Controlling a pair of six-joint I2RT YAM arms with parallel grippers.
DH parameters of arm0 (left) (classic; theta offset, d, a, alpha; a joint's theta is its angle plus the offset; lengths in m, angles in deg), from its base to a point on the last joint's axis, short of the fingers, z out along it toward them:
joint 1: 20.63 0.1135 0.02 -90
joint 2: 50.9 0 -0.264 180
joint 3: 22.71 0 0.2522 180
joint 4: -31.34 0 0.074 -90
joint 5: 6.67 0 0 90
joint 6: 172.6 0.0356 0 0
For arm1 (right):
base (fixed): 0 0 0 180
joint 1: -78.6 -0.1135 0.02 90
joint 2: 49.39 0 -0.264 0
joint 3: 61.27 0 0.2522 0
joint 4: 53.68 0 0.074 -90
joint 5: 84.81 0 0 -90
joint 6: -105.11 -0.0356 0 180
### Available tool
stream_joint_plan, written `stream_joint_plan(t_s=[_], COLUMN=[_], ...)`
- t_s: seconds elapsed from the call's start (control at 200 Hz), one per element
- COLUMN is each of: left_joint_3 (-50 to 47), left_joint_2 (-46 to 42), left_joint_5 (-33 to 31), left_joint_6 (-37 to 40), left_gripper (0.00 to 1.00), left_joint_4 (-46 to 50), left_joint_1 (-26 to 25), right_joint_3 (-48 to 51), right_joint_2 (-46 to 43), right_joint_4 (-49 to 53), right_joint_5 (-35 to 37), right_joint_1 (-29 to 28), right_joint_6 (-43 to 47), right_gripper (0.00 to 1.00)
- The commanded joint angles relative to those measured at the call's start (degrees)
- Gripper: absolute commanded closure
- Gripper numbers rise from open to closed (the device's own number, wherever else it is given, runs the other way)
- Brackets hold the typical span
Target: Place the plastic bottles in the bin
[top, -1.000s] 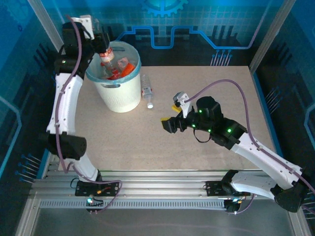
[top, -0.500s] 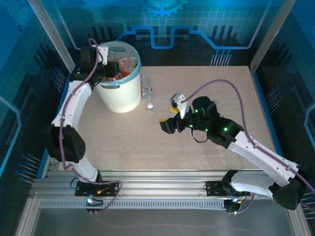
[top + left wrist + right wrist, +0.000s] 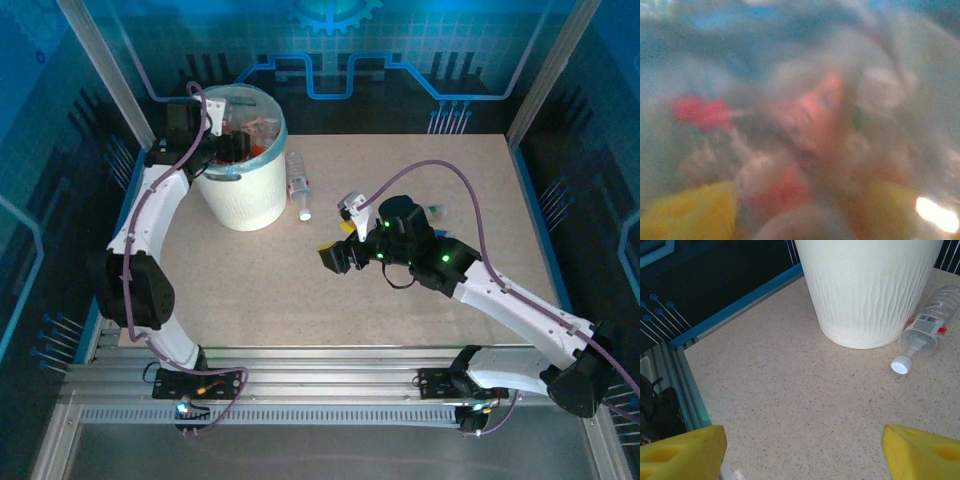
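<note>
Left pincer has dropped down into the mouth of the bin since a second ago, and the right pincer has crept a bit toward the left edge.

The bin sits at the bench's far-left corner with a pile of red and orange bottles inside. The left wrist view is a total blur, but that pincer is opening wide and isn't gripping anything. The right one hovers mid-bench, spread wide and empty. One clear bottle lies just beside the bin, white cap toward the near edge.
</note>
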Motion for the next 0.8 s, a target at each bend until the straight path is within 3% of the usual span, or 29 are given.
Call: stream_joint_plan(t_s=[0.0,0.14,0.375,0.455,0.62,0.795], left_joint_3=[3.5,6.1,11.7,13.8,25.9,33.2], left_joint_2=[-2.0,-6.4,-9.1,-8.7,0.1,7.3], left_joint_5=[1.6,2.0,-1.0,-3.2,-3.1,-2.8], left_joint_6=[-2.1,-4.5,-6.9,-8.1,-10.9,-13.2], left_gripper=[0.21,0.15,0.18,0.24,0.49,0.60], left_joint_4=[2.9,0.8,0.9,0.1,6.0,11.8], left_joint_1=[0.4,0.4,0.4,0.4,0.4,0.4], right_joint_3=[-0.5,-1.0,-2.2,-2.4,-3.3,-3.3], right_joint_2=[0.0,0.6,2.2,2.6,3.3,2.7], right_joint_4=[0.4,0.4,0.5,0.7,1.1,1.8], right_joint_5=[0.4,0.5,-0.1,0.0,-0.2,0.0], right_joint_1=[-1.0,-1.0,-1.3,-1.5,-1.5,-1.8], right_joint_6=[-0.4,0.0,0.2,0.4,0.8,0.4], right_gripper=[0.17,0.17,0.17,0.18,0.17,0.17])
